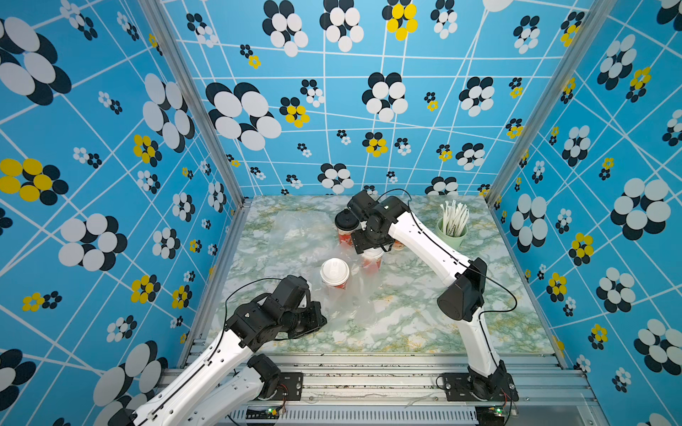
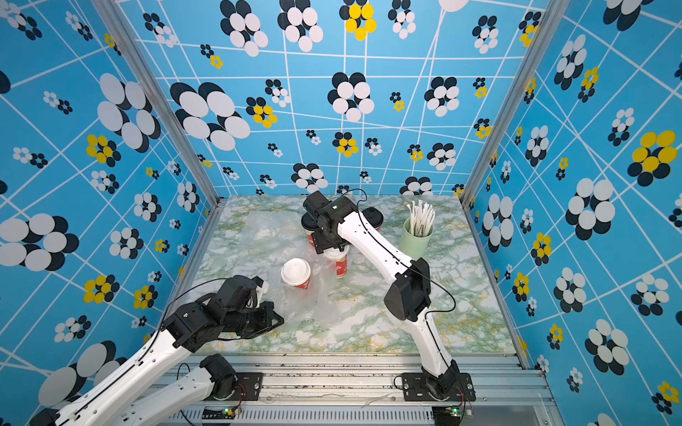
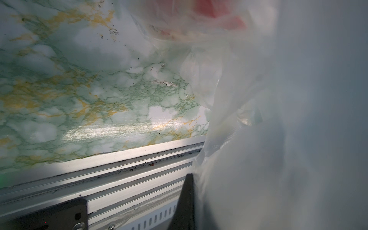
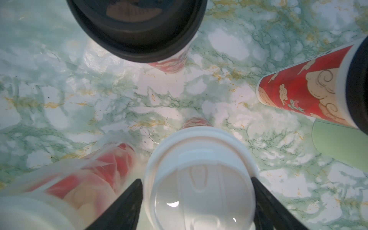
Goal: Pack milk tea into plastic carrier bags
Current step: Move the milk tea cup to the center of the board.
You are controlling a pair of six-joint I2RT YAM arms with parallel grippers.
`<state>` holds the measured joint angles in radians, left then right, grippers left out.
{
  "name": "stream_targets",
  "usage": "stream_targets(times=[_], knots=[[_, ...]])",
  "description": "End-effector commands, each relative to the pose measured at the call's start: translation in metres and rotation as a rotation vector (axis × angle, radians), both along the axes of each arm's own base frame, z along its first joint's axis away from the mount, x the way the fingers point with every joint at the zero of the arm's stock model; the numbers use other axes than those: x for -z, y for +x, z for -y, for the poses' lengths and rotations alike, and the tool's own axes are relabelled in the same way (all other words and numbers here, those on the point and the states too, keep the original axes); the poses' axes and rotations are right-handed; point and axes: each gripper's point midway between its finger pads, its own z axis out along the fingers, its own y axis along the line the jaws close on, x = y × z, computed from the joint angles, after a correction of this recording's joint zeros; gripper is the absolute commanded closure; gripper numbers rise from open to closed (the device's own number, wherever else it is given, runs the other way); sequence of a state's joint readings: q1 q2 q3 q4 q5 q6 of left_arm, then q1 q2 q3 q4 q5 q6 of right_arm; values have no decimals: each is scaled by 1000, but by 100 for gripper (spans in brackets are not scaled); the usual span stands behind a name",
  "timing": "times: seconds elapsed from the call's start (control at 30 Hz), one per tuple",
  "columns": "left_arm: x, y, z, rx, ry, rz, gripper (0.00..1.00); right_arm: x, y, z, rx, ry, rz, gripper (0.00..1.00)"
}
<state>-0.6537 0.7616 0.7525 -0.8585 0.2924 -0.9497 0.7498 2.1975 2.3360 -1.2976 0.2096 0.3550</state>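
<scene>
Where the left end effector (image 1: 319, 319) lay low over the near left of the table (image 1: 406, 324), its jaws were together, pinched on the edge of a bag (image 1: 345, 302). In the left wrist view the film rose right against one black finger (image 3: 186, 201) and hid the rest. A flat bag (image 1: 291, 227) lay spread on the table toward the back left, with its right edge near a black-lid cup (image 1: 346, 222). The bagged cup (image 1: 334, 272) stood upright inside the held bag, its white lid showing at the mouth and its red side blurred through the film in the right wrist view. Right of it, just outside the bag, a white-lid cup (image 4: 201, 159) stood on the table between the bagged cup and the black-lid cup. The right end effector (image 4: 196, 179) hung straight over it. Its fingers (image 4: 127, 201) stood apart, one on each side of the lid and close against the rim, and whether they gripped could not be told. A second black-lid cup (image 2: 372, 217) stood behind the right arm. Farthest right, near the back corner, was a green straw cup (image 1: 451, 236) holding white straws (image 1: 455, 217).
</scene>
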Motion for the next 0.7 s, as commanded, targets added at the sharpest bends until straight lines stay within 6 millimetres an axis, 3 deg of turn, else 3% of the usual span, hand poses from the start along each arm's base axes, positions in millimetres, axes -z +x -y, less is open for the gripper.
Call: stream_targets(times=[0.0,0.37,0.67], knots=[[6,-3,-4,-9,9,-17,100,-13,-4,34,49,-61,15,19],[5,-2,-4,-4,7,-16,100,-8,-9,84,141,-25,-4,20],[5,-2,-4,-3,6,-15,100,-11,-11,92,156,7,1,13]])
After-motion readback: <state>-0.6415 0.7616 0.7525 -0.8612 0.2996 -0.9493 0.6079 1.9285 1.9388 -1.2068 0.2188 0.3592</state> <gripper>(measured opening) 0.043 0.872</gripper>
